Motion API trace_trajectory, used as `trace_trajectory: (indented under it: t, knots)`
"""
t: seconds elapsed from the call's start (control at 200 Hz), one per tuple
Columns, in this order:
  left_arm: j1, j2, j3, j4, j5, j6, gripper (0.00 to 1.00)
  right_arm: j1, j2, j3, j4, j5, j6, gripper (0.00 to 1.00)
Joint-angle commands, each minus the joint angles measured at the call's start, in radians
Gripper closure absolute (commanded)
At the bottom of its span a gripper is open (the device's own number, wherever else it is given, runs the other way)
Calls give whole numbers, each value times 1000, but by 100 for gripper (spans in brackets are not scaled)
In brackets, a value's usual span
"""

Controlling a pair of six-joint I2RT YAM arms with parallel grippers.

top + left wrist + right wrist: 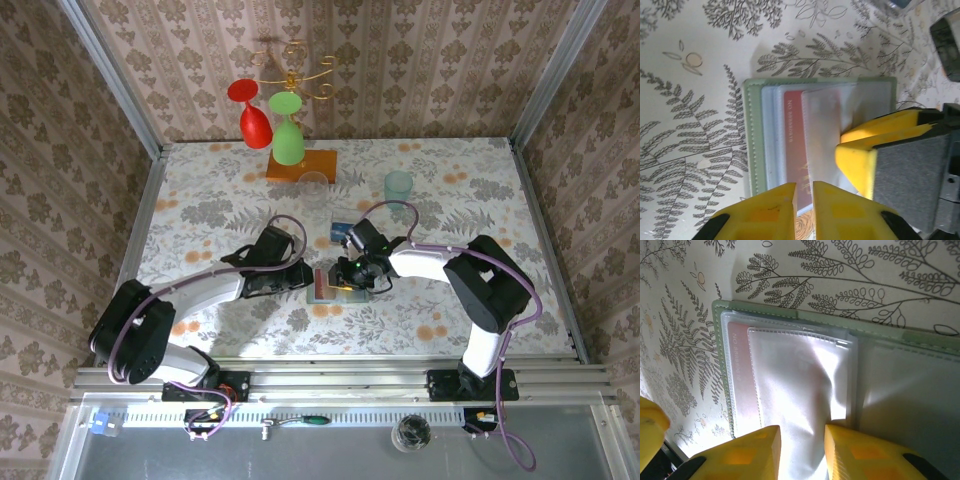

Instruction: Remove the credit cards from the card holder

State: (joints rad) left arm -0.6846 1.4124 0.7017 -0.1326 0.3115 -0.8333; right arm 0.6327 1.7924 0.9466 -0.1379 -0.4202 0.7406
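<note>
The card holder [326,290] lies open on the table between both grippers, pale green [754,140] with clear sleeves [790,315]. A red credit card [792,135] sits inside a sleeve near the holder's outer edge [737,375]. A blue credit card [341,232] lies on the table behind the right gripper. My left gripper [804,200] hovers at the red card's end, jaws a narrow slit apart with nothing between them [308,279]. My right gripper [802,440] is open, fingertips [860,160] pressed on the creased clear sleeve by the fold [350,277].
A pale teal cup [398,185] and a clear glass [315,188] stand further back. An orange-based rack [300,165] holds a red goblet [250,118] and a green one [288,140] upside down. Patterned walls close in three sides.
</note>
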Motion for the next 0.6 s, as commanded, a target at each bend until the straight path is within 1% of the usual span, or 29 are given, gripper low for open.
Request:
trace_trajectory:
  t: [0.0,0.11,0.305,0.595]
  knots:
    - [7,14,31,33,26,-24,82,-11,-7,-29,7,15,8,71]
    - [8,59,37,83,60,-43,77,-11,-3,-39,26,10,13,73]
    - [6,130,48,138,89,-67,76,-15,-4,-51,38,9,14,78]
    - [-10,203,82,157,101,-86,75,-30,-11,-79,61,-1,14,87]
